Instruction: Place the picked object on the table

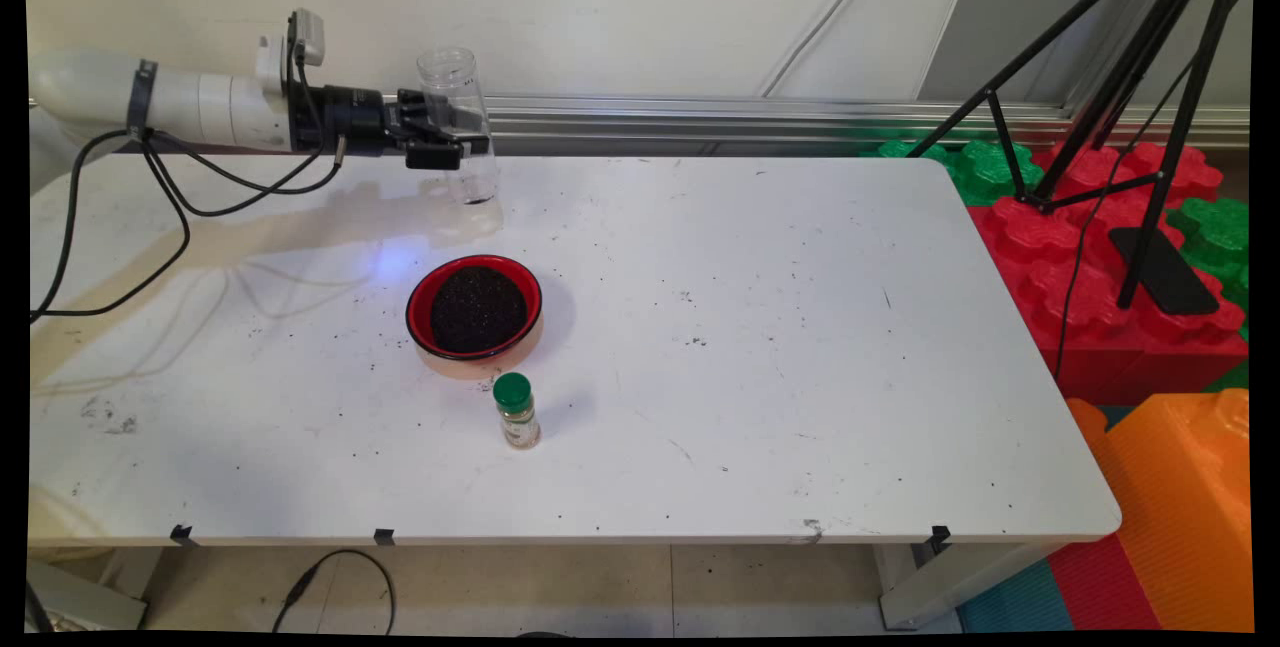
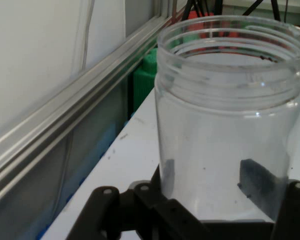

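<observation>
My gripper (image 1: 452, 137) is shut on a clear plastic jar (image 1: 458, 122), open at the top and nearly upright, held above the table's back left. A few dark grains lie in the jar's bottom. In the hand view the clear plastic jar (image 2: 230, 120) fills the right half of the frame, with my fingers (image 2: 257, 182) pressed on its sides. Below and in front of the jar, a red bowl (image 1: 474, 308) full of dark grains rests on the white table (image 1: 800, 347). A small spice bottle with a green cap (image 1: 516, 410) stands just in front of the bowl.
An aluminium rail (image 1: 750, 117) runs along the wall behind the table. Black tripod legs (image 1: 1150, 77) and red, green and orange foam blocks (image 1: 1100, 267) stand to the right of the table. Black cables (image 1: 150, 217) hang from the arm at the left.
</observation>
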Controlling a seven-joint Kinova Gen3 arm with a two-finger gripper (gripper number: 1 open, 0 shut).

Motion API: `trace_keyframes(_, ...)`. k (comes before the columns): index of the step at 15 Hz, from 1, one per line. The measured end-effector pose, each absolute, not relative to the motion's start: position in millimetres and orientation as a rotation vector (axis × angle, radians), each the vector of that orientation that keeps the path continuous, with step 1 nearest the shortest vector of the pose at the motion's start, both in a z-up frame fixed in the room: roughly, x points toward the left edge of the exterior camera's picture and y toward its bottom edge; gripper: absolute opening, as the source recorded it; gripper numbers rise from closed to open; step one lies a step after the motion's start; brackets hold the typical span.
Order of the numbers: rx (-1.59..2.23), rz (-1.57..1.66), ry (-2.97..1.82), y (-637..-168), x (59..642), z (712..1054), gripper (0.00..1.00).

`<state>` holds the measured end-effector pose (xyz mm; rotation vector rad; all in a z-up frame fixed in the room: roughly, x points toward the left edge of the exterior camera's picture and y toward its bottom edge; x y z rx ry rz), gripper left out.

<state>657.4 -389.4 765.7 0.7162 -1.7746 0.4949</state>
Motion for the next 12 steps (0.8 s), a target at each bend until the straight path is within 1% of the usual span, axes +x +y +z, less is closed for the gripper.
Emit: trace_keyframes(12,0.801,0.444,-1.804,-397.2,669.0,726.3,0.00)
